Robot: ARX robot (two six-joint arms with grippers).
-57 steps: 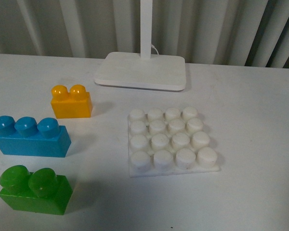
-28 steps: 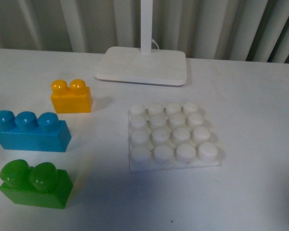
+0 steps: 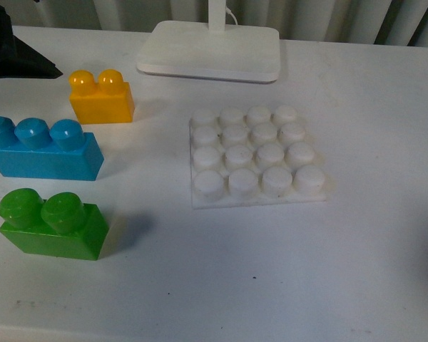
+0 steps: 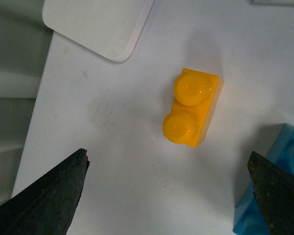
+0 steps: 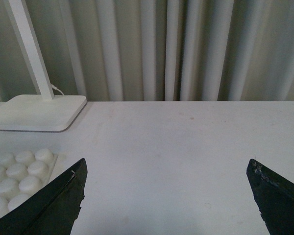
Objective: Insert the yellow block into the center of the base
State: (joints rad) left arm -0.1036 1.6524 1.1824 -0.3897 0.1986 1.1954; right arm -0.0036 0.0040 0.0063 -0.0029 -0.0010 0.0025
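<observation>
Bricks line the desk on its left: a green brick nearest, a blue brick behind it, then the yellow block, apart from the base at centre. The left end effector hangs spread near the yellow block, and the right end effector is spread and empty.

Setting: indoor test bench, prob. a lab (staged look). Evidence: white table, pleated grey curtain as backdrop, desk-lamp foot w/ pole.
</observation>
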